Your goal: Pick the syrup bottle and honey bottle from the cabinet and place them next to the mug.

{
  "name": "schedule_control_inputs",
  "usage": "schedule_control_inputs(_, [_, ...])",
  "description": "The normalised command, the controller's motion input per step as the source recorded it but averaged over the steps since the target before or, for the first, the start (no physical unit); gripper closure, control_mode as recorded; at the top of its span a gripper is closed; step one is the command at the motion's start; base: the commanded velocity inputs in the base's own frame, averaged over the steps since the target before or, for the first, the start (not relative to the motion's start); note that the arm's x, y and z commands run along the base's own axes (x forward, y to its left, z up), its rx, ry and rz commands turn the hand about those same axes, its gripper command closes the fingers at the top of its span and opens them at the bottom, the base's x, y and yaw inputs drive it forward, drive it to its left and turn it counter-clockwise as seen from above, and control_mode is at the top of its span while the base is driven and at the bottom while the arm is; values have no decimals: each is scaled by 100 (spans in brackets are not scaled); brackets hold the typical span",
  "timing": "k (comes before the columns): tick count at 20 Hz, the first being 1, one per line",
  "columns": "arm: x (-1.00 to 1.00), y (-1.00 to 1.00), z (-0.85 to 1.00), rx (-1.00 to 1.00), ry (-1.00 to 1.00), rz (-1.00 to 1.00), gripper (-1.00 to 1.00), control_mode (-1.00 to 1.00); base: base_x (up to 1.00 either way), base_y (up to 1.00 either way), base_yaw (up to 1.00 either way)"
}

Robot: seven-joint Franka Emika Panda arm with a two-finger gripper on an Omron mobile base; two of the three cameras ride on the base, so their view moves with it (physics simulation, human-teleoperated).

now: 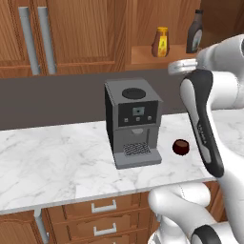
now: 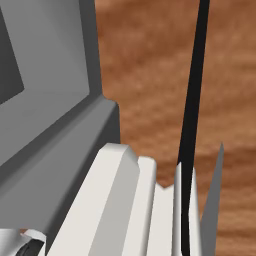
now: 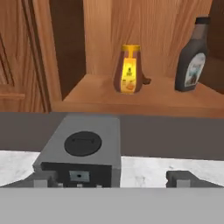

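In the open cabinet point(image 3: 96, 94), the honey bottle point(image 3: 128, 70) stands upright at the middle of the shelf floor. It is amber with a yellow top. The taller dark syrup bottle point(image 3: 191, 57) stands upright to its right. From the left base view, the honey bottle point(image 1: 161, 42) and syrup bottle point(image 1: 195, 32) sit in the cabinet point(image 1: 143, 55) above the counter. The dark maroon mug point(image 1: 181, 147) rests on the marble, right of the coffee machine. My gripper point(image 3: 111, 179) is open and empty. It hovers above the counter, facing the shelf from some distance.
A grey coffee machine point(image 1: 133, 121) stands mid-counter, below and in front of the shelf, and its top point(image 3: 83, 151) lies ahead of my hand, lower and to the left. Closed doors with long grey handles point(image 1: 38, 40) are to the left. My arm point(image 1: 205, 124) rises beside the mug.
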Motion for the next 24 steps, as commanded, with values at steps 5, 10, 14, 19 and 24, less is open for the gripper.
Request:
schedule_control_inputs(5, [-29, -1, 80, -3, -50, 0, -100, -100, 0, 0, 0])
schedule_control_inputs(10, [1, 0, -1, 0, 0, 0, -100, -100, 0, 0, 0])
schedule_control_inputs(14, [62, -1, -4, -4, -2, 0, -100, -100, 0, 0, 0])
schedule_control_inputs(19, [62, -3, 0, -2, -7, 0, -100, -100, 0, 0, 0])
schedule_control_inputs(24, [36, -2, 0, 0, -8, 0, -100, -100, 0, 0, 0])
